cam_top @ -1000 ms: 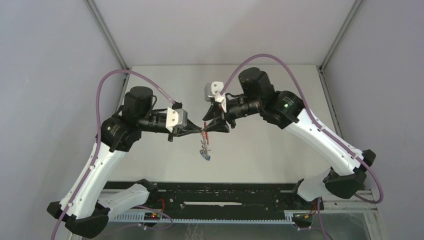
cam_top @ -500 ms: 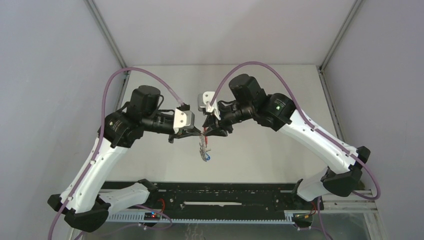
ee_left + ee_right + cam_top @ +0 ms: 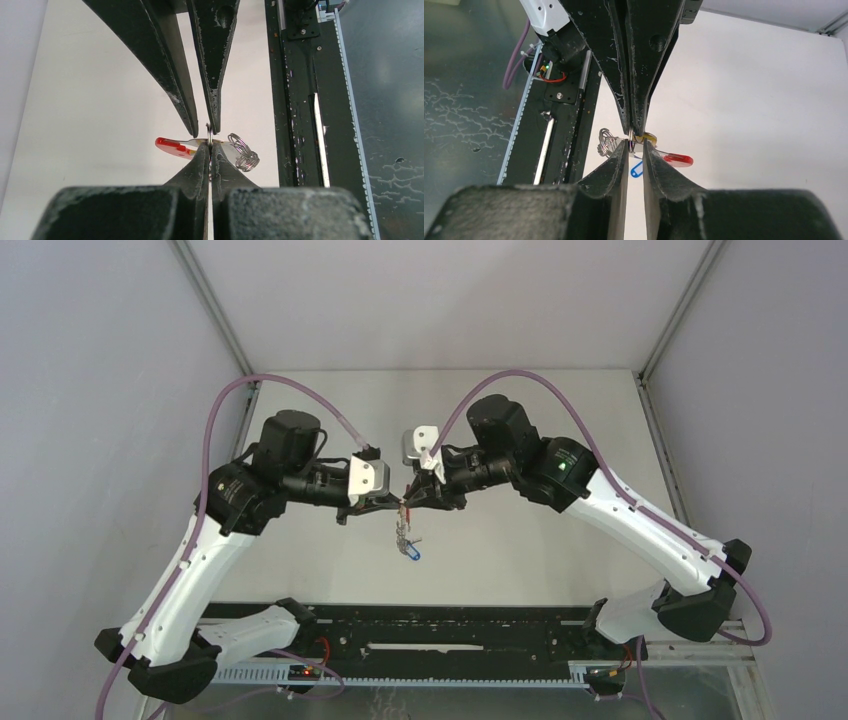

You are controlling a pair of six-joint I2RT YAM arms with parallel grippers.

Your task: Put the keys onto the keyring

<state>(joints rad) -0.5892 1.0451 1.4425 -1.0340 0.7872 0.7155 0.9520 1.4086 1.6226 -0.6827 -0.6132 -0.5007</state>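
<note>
Grey metal keyring, wire clips, red arc band [image 3: 244,152]: held aloft, clamped in closed left gripper [image 3: 210,147]; right gripper [image 3: 637,147]: jaws just narrowed, still slightly apart beside small yellow-tagged key [image 3: 647,136]; handover to right gripper likely imminent.

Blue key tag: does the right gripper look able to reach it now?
Probably yes. The blue key tag hangs free under the keyring, which the left gripper pinches; the right gripper sits close above it, jaws slightly apart, the keyring's wire between.
</note>
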